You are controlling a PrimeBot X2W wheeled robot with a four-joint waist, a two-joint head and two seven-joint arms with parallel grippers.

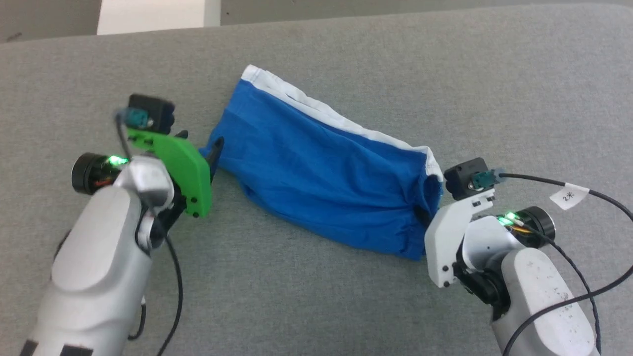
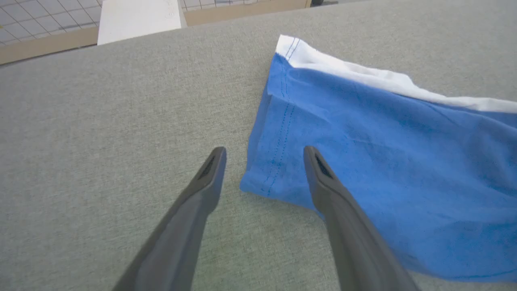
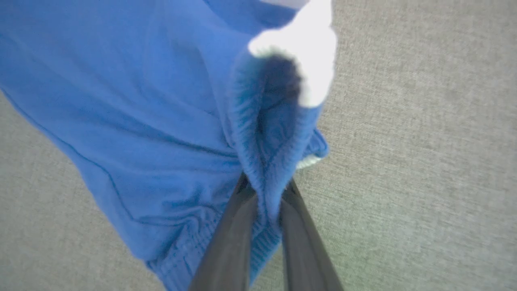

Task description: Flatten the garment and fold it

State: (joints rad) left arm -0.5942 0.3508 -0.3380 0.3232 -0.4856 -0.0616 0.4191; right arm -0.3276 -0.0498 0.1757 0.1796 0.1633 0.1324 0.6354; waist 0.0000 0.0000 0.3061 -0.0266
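The garment (image 1: 321, 168) is a royal-blue cloth with a white band along its far edge. It lies rumpled and slanting across the grey table. My left gripper (image 1: 200, 143), on a green mount, sits at the garment's left corner. In the left wrist view the left gripper (image 2: 263, 155) is open, one finger over the bare table and the other over the garment (image 2: 383, 161). My right gripper (image 1: 426, 213) is at the garment's right end. In the right wrist view the right gripper (image 3: 267, 190) is shut on a raised ribbed fold of the garment (image 3: 141, 101).
The grey fabric-covered table (image 1: 316, 306) spreads widely on all sides of the cloth. Its far edge runs along the top, with a white panel (image 1: 151, 15) beyond it. A black cable with a white tag (image 1: 568, 195) trails from my right wrist.
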